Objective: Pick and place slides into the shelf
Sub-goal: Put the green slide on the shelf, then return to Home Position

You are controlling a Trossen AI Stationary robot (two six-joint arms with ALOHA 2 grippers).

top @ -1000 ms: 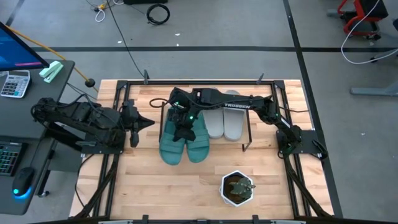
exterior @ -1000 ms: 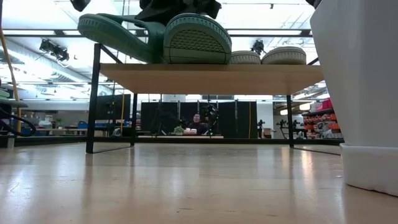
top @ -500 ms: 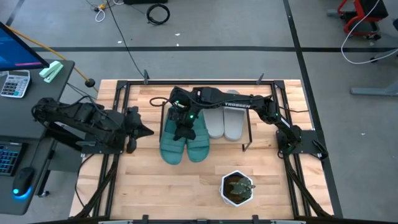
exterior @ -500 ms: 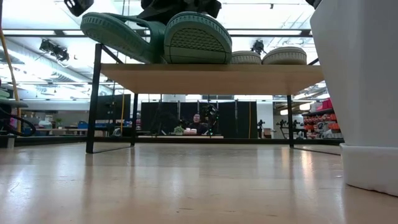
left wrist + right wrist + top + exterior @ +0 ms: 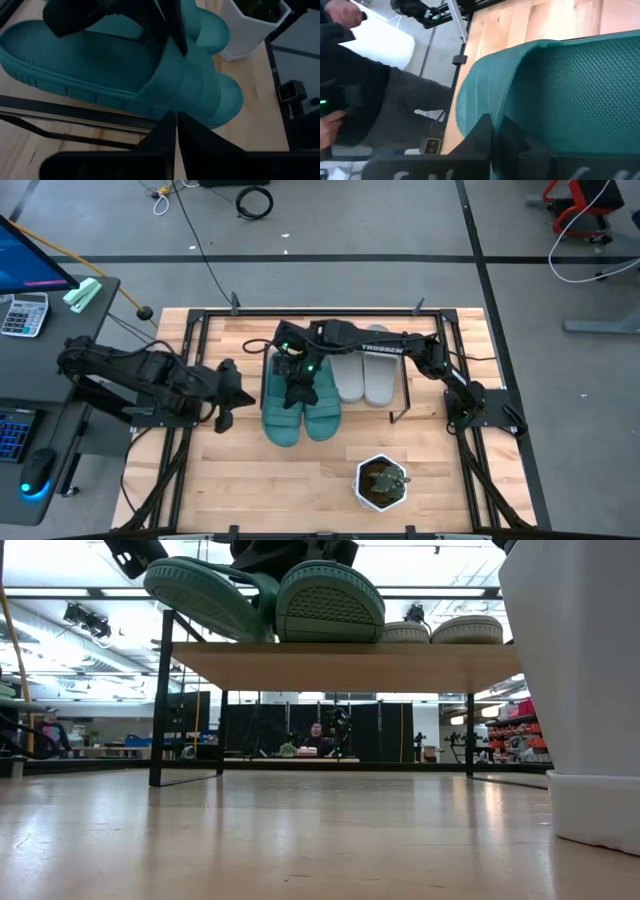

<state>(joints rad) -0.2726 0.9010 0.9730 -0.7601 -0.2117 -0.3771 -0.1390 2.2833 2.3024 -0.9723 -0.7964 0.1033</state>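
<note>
Four slides sit on the shelf [image 5: 400, 385], which stands toward the far edge of the bench [image 5: 450, 480]: two teal slides [image 5: 283, 415] on its left end, two grey slides [image 5: 362, 378] on its right end. The teal pair overhangs the shelf's near edge, and in the low view the left teal one [image 5: 205, 600] sits tilted with its toe past the board, while its mate [image 5: 330, 602] lies beside it.

Judging by their look, these are light, rubbery things: soft enough to flex, grippy rather than slick, and not fragile. The wide strap seems the best place to take hold, since the fingers can close across it; the sole edge is thick and would likely squash and twist under a pinch.

The right tool [image 5: 298, 385] is over the teal pair, down at their straps. Its wrist view shows the two fingers drawn almost together with teal rubber right against them, so it appears clamped on a teal slide, most likely by the strap or rim.

The left tool [image 5: 240, 388] hangs just beside the left teal slide, off the shelf's left end, its fingers nearly touching and holding nothing. In its wrist view the teal strap [image 5: 195, 75] lies directly ahead, close but apart.
</note>
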